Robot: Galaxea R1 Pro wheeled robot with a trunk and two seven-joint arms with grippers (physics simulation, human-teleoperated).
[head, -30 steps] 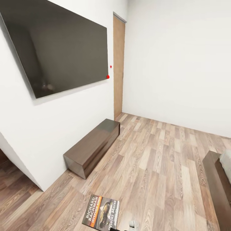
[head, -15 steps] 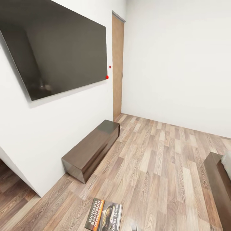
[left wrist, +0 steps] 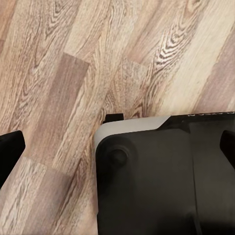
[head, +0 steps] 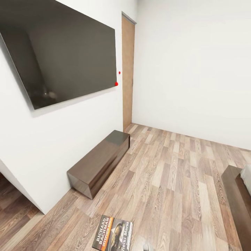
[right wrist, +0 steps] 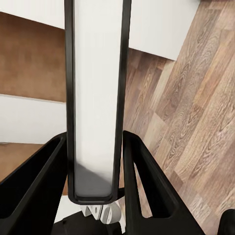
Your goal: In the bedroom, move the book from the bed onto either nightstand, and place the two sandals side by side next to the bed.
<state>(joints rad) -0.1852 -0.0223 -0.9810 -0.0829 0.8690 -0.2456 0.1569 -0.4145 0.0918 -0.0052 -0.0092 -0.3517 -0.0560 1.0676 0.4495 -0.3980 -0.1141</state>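
Nothing differs (view steady): right claw (right wrist: 95,161) stays clamped on the book (head: 113,237).

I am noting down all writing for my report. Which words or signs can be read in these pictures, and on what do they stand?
"RICHARD BACHMAN": white letters on the book.
Orange band beside it: "(STEPHEN KING)".
"...ielki Marsz": white letters on the cover, cut by the picture's edge.
Faint letters on the black robot part: unreadable.

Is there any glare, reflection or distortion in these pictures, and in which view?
Head view: wide-angle distortion tilts the walls and the wall screen, whose dark glass shows faint reflections; the bench cabinet has a glossy sheen. Right wrist view: the book, edge-on between the fingers, looks sharp. Left wrist view: floor grain slightly soft.
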